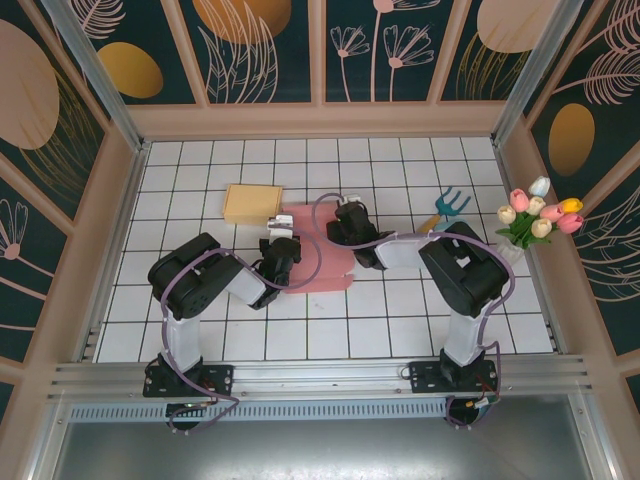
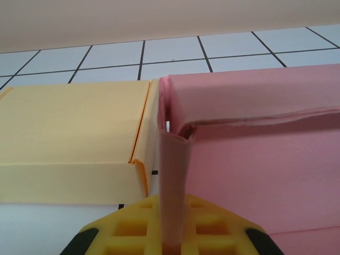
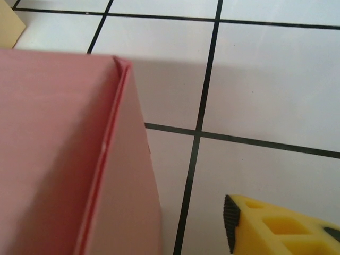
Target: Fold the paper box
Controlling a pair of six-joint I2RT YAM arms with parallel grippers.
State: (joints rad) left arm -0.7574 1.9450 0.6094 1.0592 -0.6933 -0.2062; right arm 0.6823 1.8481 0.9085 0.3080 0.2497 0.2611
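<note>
Pinching a flap of the pink paper box (image 1: 325, 272), the left tool (image 2: 172, 234) is clenched mid-counter (image 1: 400, 320). A yellow box (image 1: 252, 203) lies just left of the pink one. The right tool (image 1: 352, 228) hovers beside the pink box, apart; whether released, I cannot tell.

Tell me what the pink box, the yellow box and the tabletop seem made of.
Pink box: thin matte paperboard, likely; its edges show layered folded sheets. Yellow box: same matte card, with crisp creased seams. Tabletop: smooth white surface with a black grid, perhaps tile or printed sheet.
</note>
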